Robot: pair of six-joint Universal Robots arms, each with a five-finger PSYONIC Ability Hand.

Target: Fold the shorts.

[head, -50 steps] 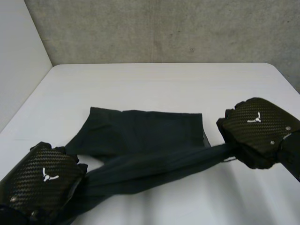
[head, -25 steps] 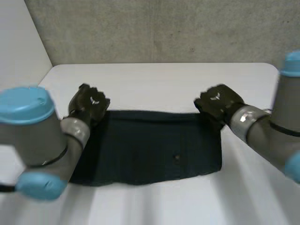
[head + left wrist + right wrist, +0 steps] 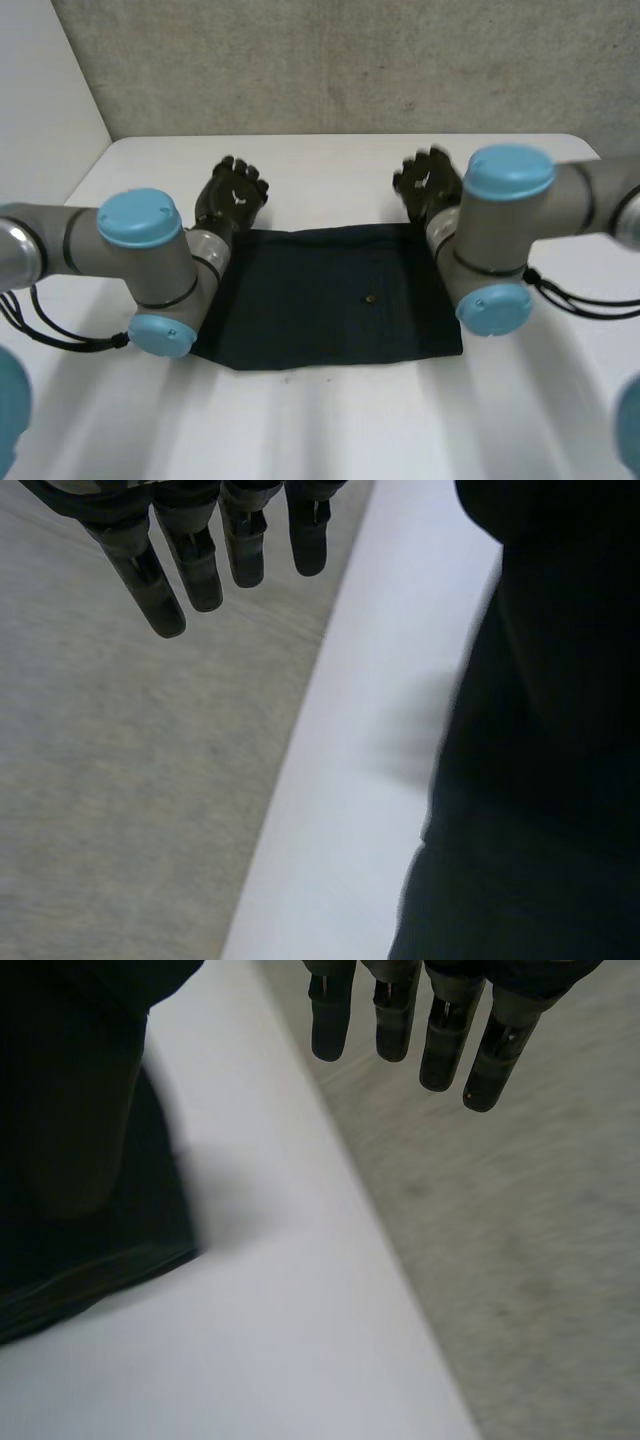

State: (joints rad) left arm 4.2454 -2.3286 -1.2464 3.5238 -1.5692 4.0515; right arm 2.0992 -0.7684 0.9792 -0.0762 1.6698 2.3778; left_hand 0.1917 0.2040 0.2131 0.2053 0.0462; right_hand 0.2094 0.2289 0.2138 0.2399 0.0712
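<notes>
Shorts (image 3: 330,300): dark, lying flat mid-table (image 3: 330,430) as one compact, roughly rectangular panel. No separate legs are showing, so it is reading as already doubled over at least once. The far edge is running straight, the near left corner is sitting slightly skewed, and a small pale speck (image 3: 371,297) is showing on the top layer, too small to identify. Left hand (image 3: 232,195): hovering just beyond the far left corner of the shorts, over bare table. In its wrist view its fingers (image 3: 200,570) are hanging straight and slack, gripping nothing, and the shorts (image 3: 540,830) are lying beside the palm, apart from the fingertips. Right hand (image 3: 428,182): hovering just beyond the far right corner. Its fingers (image 3: 440,1050) are likewise extended and empty, pointing toward the wall (image 3: 350,60), with the shorts' edge (image 3: 90,1250) lying beside the palm. Left arm (image 3: 150,260) and right arm (image 3: 495,240): flanking the cloth, each overlapping a side edge from above. Progress, as a judgement: the first fold is appearing complete and the cloth is resting free of both hands. What is probably remaining is a second fold, side over side, to halve the panel, plus squaring up the skewed near left corner. Whether the layers are lining up underneath is not showing.
</notes>
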